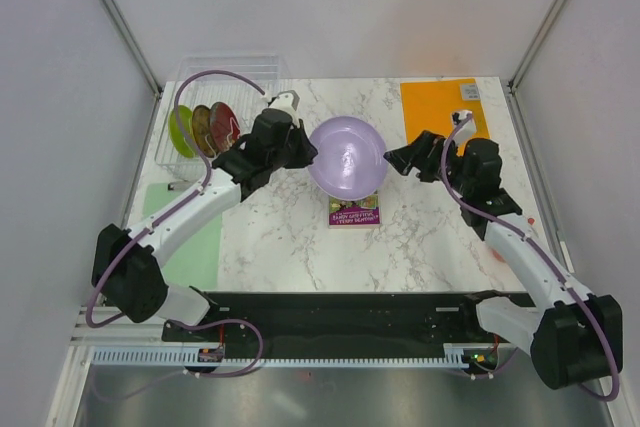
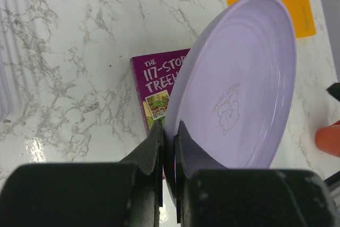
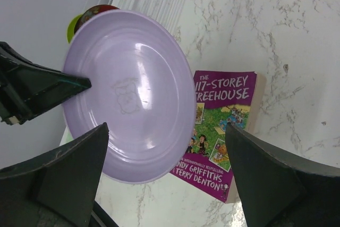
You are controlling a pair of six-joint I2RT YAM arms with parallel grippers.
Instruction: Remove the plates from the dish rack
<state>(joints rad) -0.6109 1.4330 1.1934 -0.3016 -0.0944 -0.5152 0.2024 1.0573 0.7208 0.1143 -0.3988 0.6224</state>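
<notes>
My left gripper (image 1: 308,152) is shut on the rim of the large lavender plate (image 1: 347,156) and holds it tilted above the table's middle; its fingers (image 2: 159,142) pinch the plate's edge (image 2: 239,89). My right gripper (image 1: 397,160) is open wide, just right of the plate and apart from it; the plate (image 3: 130,91) fills its view between the spread fingers (image 3: 74,174). The clear dish rack (image 1: 215,107) stands at the back left with the lime green (image 1: 181,132), yellow patterned (image 1: 202,128) and dark red patterned (image 1: 224,125) plates upright in it.
A purple book (image 1: 354,212) lies under the lavender plate, also in the left wrist view (image 2: 156,86) and the right wrist view (image 3: 220,131). A flat orange mat (image 1: 442,110) lies at the back right. A pale green mat (image 1: 190,237) lies at the left.
</notes>
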